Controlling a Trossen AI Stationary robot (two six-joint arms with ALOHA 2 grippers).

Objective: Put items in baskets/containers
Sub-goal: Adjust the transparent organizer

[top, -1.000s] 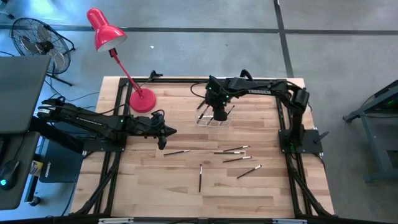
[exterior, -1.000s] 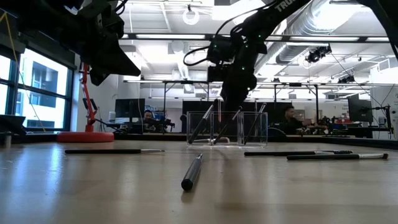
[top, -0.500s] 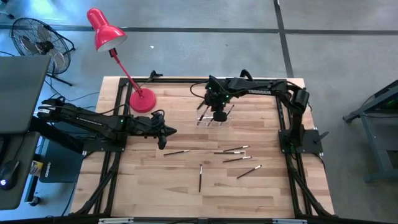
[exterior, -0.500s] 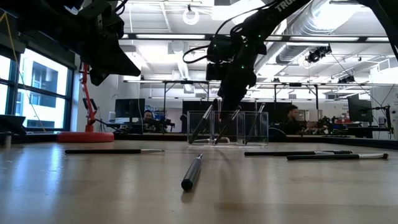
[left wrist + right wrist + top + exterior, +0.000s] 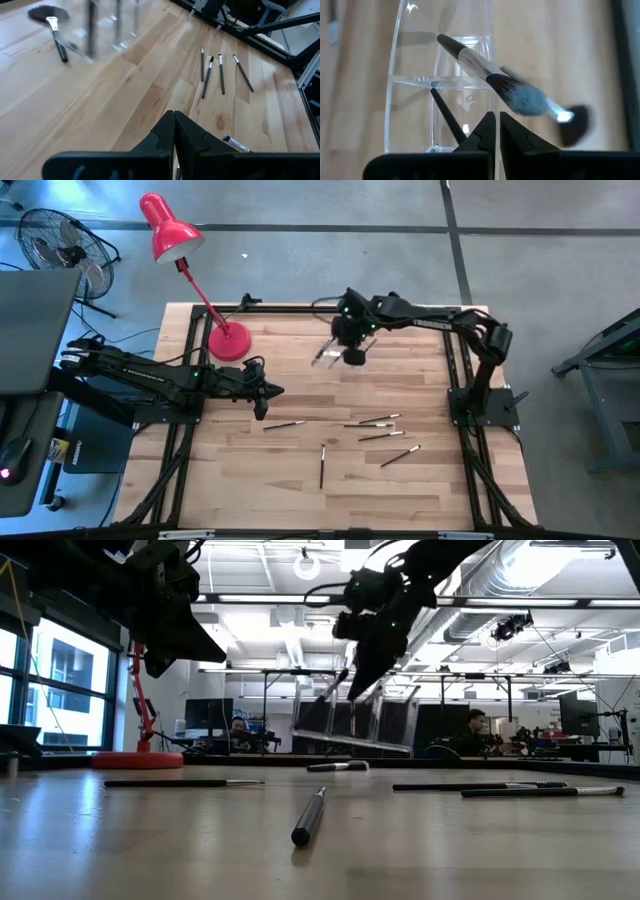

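In the upper middle of the high view, the right gripper hangs over the far part of the table with the clear holder under it. The low view shows the holder off the wood and tipped, its right end lower. The worry is plain: with the holder slanted like that, the brushes inside can slide out. In the right wrist view 1 grey-tipped brush leans well past the rim, and a thin dark one stands loose in a cell. 1 short brush lies on the table just below the holder. The grip looks to be on a thin, slick wall, so I judge the holder could slip and drop, scattering what is in it. It could also swing into the fan brush lying beside it. The right gripper's fingers are pressed together with no gap showing, and since the holder hangs in the air beneath them, they appear to pinch 1 of its walls. The left gripper waits at centre left, near the red lamp, fingers closed on nothing. About 5 loose brushes lie in the lower middle of the high view, well apart from the holder, and are not yet put away.
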